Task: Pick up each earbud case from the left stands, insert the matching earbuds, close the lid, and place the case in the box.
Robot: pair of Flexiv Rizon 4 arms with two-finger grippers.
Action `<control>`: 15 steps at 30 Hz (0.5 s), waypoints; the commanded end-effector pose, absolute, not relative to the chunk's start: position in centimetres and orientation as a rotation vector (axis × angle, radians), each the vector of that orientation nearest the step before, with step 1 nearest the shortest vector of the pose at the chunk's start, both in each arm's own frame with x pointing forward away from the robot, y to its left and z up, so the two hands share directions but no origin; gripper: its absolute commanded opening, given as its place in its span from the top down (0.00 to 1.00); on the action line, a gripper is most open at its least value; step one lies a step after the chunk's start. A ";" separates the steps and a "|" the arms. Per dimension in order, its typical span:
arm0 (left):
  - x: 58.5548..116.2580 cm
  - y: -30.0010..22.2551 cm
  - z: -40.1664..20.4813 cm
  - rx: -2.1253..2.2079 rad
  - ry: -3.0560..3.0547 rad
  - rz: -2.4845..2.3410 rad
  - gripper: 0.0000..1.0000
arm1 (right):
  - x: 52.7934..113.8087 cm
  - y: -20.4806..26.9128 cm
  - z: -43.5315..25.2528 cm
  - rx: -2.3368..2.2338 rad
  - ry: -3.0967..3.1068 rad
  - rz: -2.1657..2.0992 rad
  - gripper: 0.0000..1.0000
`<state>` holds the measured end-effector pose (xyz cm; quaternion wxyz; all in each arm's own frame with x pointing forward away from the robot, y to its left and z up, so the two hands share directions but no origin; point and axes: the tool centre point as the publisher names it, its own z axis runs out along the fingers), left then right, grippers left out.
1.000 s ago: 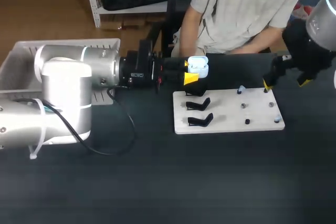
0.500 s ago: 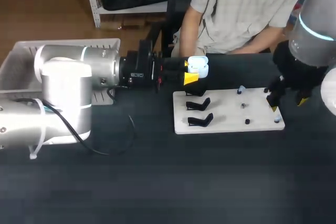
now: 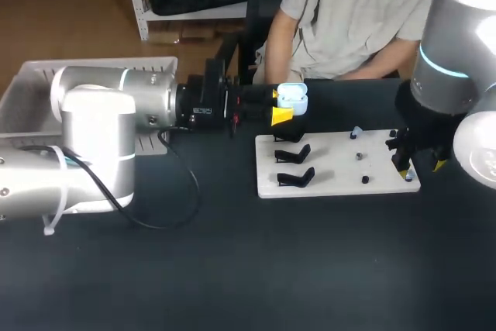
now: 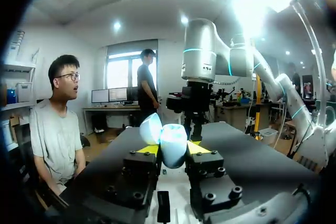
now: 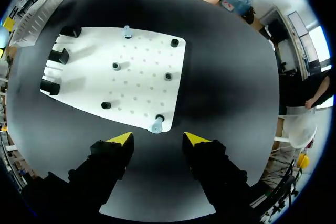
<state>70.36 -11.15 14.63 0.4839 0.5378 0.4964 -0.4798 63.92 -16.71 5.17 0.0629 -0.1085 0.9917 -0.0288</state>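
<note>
Dark counter point(image 3: 232, 269) surface is found to carry a white board point(image 3: 333, 162), with black stands point(image 3: 293, 153) at its left end and small pegs point(image 5: 168, 76) across its right half. Over the last second the right arm has been brought in from the far right corner and lowered over the board's near right corner, where a pale blue earbud point(image 5: 157, 125) is seated on a peg; the left arm has not been moved. This is judged to be the approach to the earbud pick, with insertion, lid closing and boxing not yet done. The right hand point(image 5: 158, 139) is held pointing down, fingers part open and holding nothing, the earbud lying just ahead of the gap between the tips and untouched. The left hand point(image 4: 168, 149) is held level over the board's far left corner, clamped on the pale blue earbud case point(image 4: 169, 141), whose lid stands open. The white box point(image 3: 31, 87) is placed at the counter's far left.
</note>
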 end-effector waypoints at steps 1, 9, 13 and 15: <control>70.4 -11.2 14.5 1.308 1.206 -1.168 1.00 | 64.3 -16.5 4.6 -0.311 3.000 -0.098 0.38; 70.4 -11.2 14.5 1.308 1.206 -1.168 1.00 | 64.4 -16.8 3.6 -0.289 3.014 -0.097 0.50; 70.4 -11.2 14.5 1.308 1.206 -1.168 1.00 | 64.5 -16.9 3.3 -0.274 3.010 -0.101 0.54; 70.4 -11.2 14.5 1.308 1.206 -1.168 1.00 | 64.5 -16.9 3.2 -0.275 3.007 -0.106 0.55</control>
